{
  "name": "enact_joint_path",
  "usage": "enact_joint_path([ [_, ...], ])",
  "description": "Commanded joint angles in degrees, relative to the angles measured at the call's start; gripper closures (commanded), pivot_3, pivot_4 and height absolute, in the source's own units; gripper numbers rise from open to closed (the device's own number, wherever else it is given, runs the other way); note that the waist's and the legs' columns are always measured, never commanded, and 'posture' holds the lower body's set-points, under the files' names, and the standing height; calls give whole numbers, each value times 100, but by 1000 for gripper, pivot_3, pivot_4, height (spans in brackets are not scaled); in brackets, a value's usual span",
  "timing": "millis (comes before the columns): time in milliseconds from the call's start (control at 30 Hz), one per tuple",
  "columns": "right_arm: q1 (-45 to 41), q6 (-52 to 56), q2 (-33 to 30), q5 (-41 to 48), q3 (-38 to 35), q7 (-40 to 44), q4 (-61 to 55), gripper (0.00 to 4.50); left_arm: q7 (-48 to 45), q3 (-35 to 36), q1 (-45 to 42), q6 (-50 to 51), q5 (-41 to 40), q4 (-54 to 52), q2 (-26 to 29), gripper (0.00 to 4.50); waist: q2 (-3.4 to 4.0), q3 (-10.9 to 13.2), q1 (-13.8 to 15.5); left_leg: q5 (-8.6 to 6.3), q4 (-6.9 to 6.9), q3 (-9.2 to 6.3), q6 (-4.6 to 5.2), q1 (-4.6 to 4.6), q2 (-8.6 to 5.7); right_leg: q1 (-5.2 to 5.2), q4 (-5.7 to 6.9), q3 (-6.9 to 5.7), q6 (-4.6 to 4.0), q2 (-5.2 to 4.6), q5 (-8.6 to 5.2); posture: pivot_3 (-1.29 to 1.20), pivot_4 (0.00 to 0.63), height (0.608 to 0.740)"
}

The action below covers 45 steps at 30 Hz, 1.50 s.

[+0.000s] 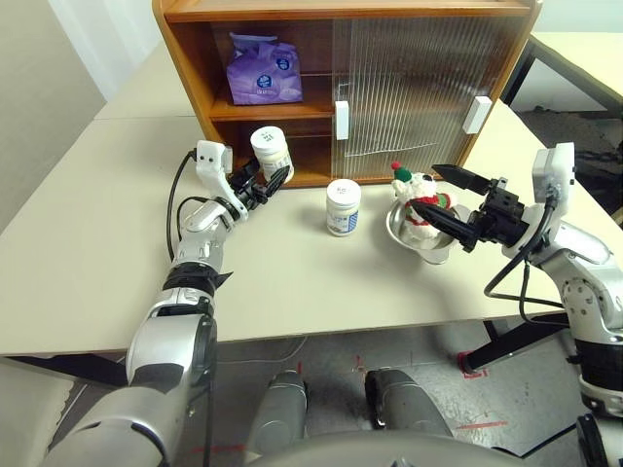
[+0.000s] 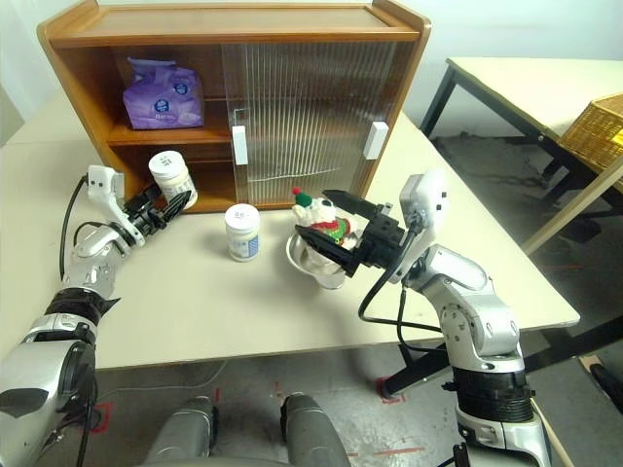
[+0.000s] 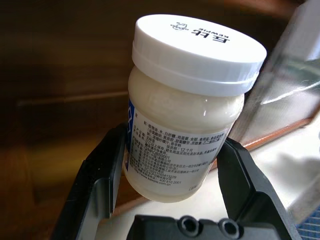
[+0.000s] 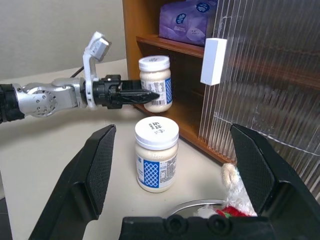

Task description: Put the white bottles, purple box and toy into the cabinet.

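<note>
Presently the left gripper (image 1: 271,177) pinches one bottle (image 1: 272,153), tilted, just before the cabinet (image 1: 185,68) lower shelf's open left end; right gripper (image 1: 450,200) spread.

I see an orange-brown wooden cabinet (image 1: 185,58) with ribbed translucent doors and white handles. Inside it sits a lavender purple box (image 1: 263,68) with a dark-blue logo. Both white bottles (image 1: 343,207) carry blue-patterned labels. The white toy (image 1: 421,199) wears red and green. The counter (image 1: 88,253) is pale beige.
</note>
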Motion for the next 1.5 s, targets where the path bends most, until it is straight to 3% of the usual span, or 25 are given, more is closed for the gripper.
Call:
enact_joint_path([
  [33,-17,40,0,-16,10,-51,-65,0,555,3,-250,-66,195,307,-128,1433,-1,1,6,0,0,0,0,0,0,1,0,0,0,0,0,-28,70,740],
  [700,49,19,5,-1,5,-89,-106,0,2319,-13,-1155,-378,792,1361,-503,1433,-9,6,-2,0,0,-1,1,6,2,4,-5,6,0,20,0,-40,72,740],
  [1400,26,151,-22,30,15,-254,-296,0,2871,6,-1440,-223,1036,1842,-611,1433,-12,8,-12,0,0,-1,2,7,2,4,-8,7,0,25,0,-58,66,740],
  [1500,26,159,-26,31,8,-258,-304,0,2913,3,-1423,-199,1064,1854,-623,370,-12,8,-15,1,0,-1,2,7,2,4,-8,7,0,26,0,-60,64,740],
])
